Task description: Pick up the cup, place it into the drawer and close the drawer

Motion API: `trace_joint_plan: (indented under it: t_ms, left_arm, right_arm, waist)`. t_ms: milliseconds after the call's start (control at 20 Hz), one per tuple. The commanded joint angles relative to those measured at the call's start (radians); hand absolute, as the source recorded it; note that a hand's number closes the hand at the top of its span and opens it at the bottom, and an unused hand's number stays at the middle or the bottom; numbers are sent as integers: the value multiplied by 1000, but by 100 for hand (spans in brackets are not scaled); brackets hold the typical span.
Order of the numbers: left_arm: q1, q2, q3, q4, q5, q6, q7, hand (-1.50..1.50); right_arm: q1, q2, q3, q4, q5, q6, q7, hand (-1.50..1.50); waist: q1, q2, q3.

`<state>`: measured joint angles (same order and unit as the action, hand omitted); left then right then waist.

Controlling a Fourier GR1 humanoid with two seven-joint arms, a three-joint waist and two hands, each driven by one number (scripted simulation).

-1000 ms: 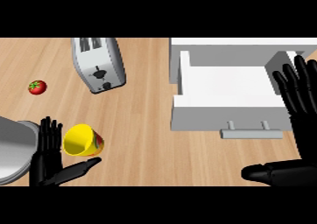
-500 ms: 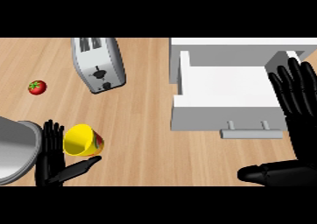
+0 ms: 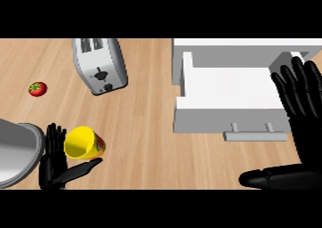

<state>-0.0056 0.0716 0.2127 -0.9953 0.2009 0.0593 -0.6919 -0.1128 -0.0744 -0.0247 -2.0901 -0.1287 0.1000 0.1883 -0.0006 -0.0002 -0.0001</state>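
At the far left of your view a grey rounded vessel [image 3: 11,153], likely a pot or bowl, sits on the wooden counter [image 3: 144,116], cut by the picture's edge; you cannot tell what it holds.

Just right of it, your left hand [image 3: 56,164] stands low in the view with its fingers straight and pointing up the picture, thumb stretched out to the right. The fingers lie along the left side of the yellow cup [image 3: 83,143], touching or very nearly so, and the thumb reaches under the cup's lower edge. The hand is spread, not curled around anything.

The cup rests on the counter, upright, and you look down into its yellow mouth; a red and orange outer wall shows at its right. Nothing shows inside it.

Up and left of the cup, well apart, lies a small red tomato [image 3: 37,88]. A silver toaster [image 3: 100,65] stands at the top, slots toward the upper edge.

To the right, the white drawer [image 3: 223,89] is pulled open from its white cabinet [image 3: 246,44], handle toward you, and its white interior shows no contents.

Your right hand [image 3: 307,95] hangs at the right edge over the drawer's right side, fingers straight and spread upward, thumb lying low across the counter, holding nothing.
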Motion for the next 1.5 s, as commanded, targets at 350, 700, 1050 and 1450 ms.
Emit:
trace_joint_plan:
  t_ms: [350, 700, 1050, 1450]
  left_arm:
    - [-29, -28, -3, 166, 17, -66, -167, -150]
    - [-167, 7, 32, 304, 61, -103, -159, -150]
    - [-223, 63, 54, 442, 108, -311, -231, -150]
    - [-206, 13, 8, 343, 116, -310, -227, 150]
  right_arm:
    - [68, 10, -5, -24, -15, 30, -54, -150]
    - [-77, -44, -54, -33, -70, 6, 116, -150]
    - [47, -17, -35, -2, -36, 51, -34, -150]
    - [7, -25, -50, -7, -42, 37, 4, -150]
  waist:
    - [-1, 0, 0]
    - [-2, 1, 0]
    - [-7, 2, -1]
    - [0, 0, 0]
